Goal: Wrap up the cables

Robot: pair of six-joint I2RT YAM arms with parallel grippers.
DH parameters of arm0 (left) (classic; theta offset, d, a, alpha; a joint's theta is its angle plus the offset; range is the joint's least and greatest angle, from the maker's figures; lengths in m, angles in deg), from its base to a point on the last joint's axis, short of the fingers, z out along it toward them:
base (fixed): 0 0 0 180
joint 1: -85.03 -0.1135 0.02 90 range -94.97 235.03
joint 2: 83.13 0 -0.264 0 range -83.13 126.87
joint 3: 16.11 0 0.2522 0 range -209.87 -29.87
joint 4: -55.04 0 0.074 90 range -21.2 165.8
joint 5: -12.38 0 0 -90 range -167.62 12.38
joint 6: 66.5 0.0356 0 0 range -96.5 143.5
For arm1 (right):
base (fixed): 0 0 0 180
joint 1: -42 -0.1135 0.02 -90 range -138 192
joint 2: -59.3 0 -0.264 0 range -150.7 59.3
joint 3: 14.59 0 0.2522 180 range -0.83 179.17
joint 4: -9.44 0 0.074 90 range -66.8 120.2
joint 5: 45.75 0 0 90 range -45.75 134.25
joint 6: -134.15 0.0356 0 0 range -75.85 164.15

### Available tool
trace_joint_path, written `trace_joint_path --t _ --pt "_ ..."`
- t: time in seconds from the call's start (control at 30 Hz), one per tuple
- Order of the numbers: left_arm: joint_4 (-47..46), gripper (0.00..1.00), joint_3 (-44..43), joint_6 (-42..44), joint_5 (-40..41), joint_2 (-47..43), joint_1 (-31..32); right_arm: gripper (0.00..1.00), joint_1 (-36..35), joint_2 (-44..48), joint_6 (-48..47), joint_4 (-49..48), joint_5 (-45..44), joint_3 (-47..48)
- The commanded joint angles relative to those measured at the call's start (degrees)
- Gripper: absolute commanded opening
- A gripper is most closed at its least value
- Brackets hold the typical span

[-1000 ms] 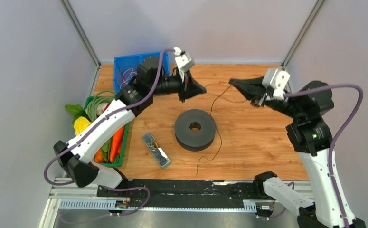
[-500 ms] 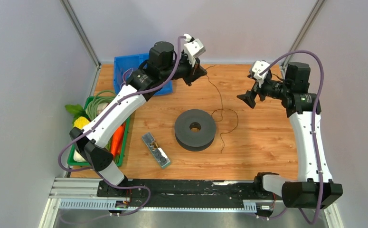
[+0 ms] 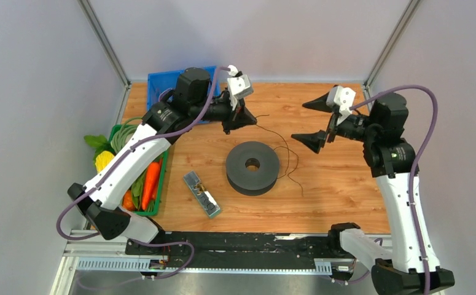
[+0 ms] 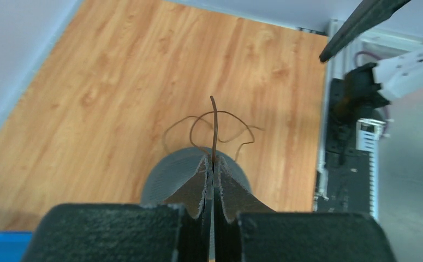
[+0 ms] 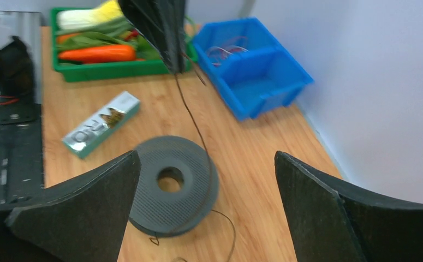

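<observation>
Wood table (image 3: 346, 184) boards fill the view from above, with pale walls all round. The left claw (image 3: 245, 118) is squeezed tight on one end of the thin black wire (image 3: 269, 131). The wire runs from it to the right side of the dark grey round spool (image 3: 252, 167), loops there and trails onto the table. The right claw (image 3: 299, 121) is spread wide in the air with nothing in it, near the loop. A blue plastic bin (image 3: 161, 86) and a green tray (image 3: 120, 130) holding an orange carrot (image 3: 151, 178) sit on the left. A small shiny box (image 3: 201, 193) lies just left of the spool.

From the left wrist, the left claw (image 4: 210, 164) pinches the wire (image 4: 214, 125), which sticks up and curls over the spool (image 4: 171, 174).

From the right wrist, the right claw (image 5: 204, 158) gapes wide above the spool (image 5: 171, 180). The wire (image 5: 192, 120) hangs from the left claw (image 5: 177, 65) down to the spool. The bin (image 5: 252, 76), tray (image 5: 116, 68), carrot (image 5: 97, 53) and box (image 5: 102, 131) are behind.
</observation>
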Motion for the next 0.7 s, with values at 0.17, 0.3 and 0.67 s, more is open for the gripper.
trace_joint_path --t 0.17,0.3,0.67 --pt "-15.1 0.0 8.1 -16.7 -10.9 -6.7 -0.9 1.0 -16.6 0.8 2.6 -13.6 -10.2 -9.0" --pt "-18.6 0.0 5.5 -21.8 -12.2 -6.6 -1.4 1.0 -17.3 -3.2 5.0 -15.6 -15.9 -9.5" --pt "-22.1 0.0 -16.7 -34.5 -16.2 1.0 -10.3 0.87 -11.8 -5.6 7.7 -14.6 -19.9 -18.5"
